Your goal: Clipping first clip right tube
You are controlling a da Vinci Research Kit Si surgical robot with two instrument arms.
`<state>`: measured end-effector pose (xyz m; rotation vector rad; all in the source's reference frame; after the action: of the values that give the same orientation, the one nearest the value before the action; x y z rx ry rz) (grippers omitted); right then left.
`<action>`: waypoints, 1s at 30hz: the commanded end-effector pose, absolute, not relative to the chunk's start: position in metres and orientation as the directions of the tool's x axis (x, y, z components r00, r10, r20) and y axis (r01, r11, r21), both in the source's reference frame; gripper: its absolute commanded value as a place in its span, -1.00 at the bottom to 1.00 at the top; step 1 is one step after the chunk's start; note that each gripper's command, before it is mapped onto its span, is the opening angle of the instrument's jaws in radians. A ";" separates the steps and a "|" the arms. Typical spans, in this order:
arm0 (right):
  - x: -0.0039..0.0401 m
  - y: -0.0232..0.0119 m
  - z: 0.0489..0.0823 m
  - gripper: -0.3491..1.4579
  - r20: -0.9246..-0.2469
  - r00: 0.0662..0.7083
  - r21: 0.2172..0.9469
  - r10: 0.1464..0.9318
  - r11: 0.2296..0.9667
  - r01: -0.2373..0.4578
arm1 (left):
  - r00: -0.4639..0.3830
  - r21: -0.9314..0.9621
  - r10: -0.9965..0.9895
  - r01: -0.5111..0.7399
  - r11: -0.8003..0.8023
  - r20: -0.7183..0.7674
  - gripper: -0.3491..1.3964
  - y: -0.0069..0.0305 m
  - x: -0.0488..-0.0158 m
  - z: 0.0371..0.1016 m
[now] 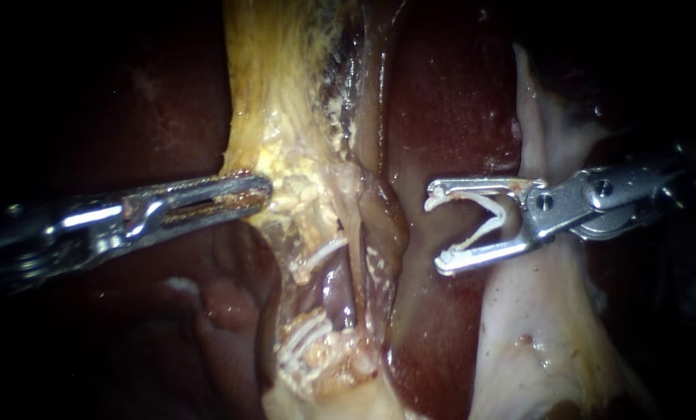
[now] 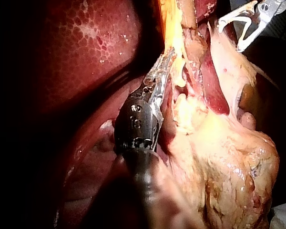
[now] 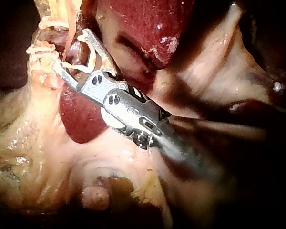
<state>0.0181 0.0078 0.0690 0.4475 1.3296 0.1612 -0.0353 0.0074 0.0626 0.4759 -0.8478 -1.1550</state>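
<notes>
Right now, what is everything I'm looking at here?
liver: one, dark red, background.
yellow tissue: one band, yellow, centre.
pale tissue: one sheet, whitish, beneath right instrument.
tube: one, thin, reddish-brown, right of the gap between the placed clips.
placed clips: at least three, white, at both ends of the gap beside the tube.
loaded clip: one, white, open, in right instrument's jaws.
left instrument: one, silver, jaws shut on yellow tissue.
right instrument: one, silver, beside the tube, apart.

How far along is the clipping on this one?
Done: the left instrument is shut on the yellow tissue, and the right instrument carries an open white clip in its jaws. In hand: the clip hangs over the liver, apart from the tubes. Left: bringing it around the tube and closing it.
</notes>
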 end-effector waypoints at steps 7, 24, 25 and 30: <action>0.0202 0.0061 0.0706 0.05 -0.865 0.244 0.484 0.438 0.857 0.175 | 0.160 0.726 -0.934 0.592 0.350 0.320 -1.00 0.0085 -0.0341 0.0600; 0.0261 0.0019 0.0782 0.05 -0.808 0.307 0.574 0.503 0.790 0.214 | 0.112 0.734 -0.934 0.588 0.338 0.340 -1.00 0.0097 -0.0327 0.0540; 0.0264 0.0018 0.0786 0.05 -0.805 0.317 0.577 0.502 0.788 0.216 | 0.112 0.734 -0.934 0.588 0.338 0.340 -1.00 0.0097 -0.0327 0.0540; 0.0278 0.0011 0.0799 0.05 -0.801 0.326 0.582 0.503 0.782 0.223 | 0.113 0.734 -0.934 0.588 0.339 0.340 -1.00 0.0097 -0.0326 0.0539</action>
<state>0.0281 0.0009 0.0801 0.6929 1.2526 0.2017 -0.0326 0.0097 0.0539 0.4788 -0.8853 -1.1812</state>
